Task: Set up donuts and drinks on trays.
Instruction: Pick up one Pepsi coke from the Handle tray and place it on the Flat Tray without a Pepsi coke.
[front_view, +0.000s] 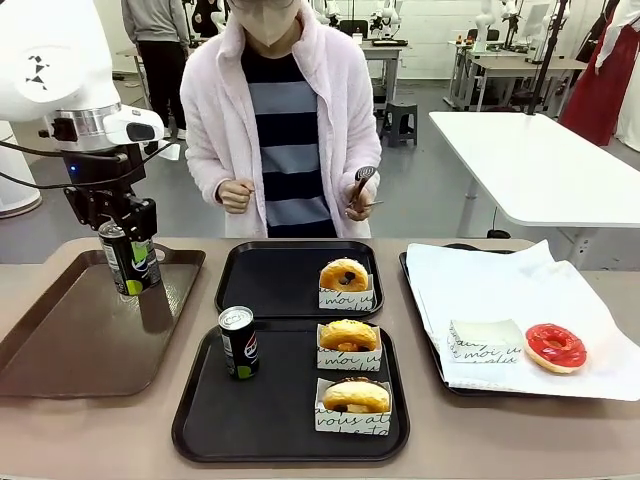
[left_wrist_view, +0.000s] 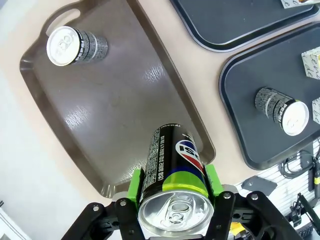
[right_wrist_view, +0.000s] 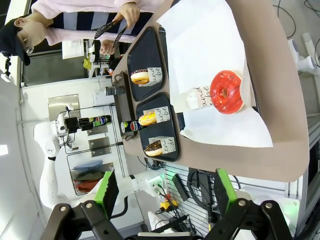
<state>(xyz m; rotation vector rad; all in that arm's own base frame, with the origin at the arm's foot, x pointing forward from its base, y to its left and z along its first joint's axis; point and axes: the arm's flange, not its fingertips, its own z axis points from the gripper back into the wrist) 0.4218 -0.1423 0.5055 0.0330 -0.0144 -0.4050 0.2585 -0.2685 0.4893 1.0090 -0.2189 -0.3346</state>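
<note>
While our left gripper (left_wrist_view: 173, 181) pinches the green-banded can (left_wrist_view: 172, 150) near its top, over the brown tray (front_view: 60, 345), we judge it rigid, slick and weighty if full. Squeezing the round wall suits it; the far black tray (front_view: 270, 285) holds no drink yet.

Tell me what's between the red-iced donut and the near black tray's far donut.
An empty white paper holder, on the white paper beside the red-iced donut. Front view shows it.

Grey floor (front_view: 430, 190), white table (front_view: 530, 160) (black stool (front_view: 400, 122) behind).
</note>
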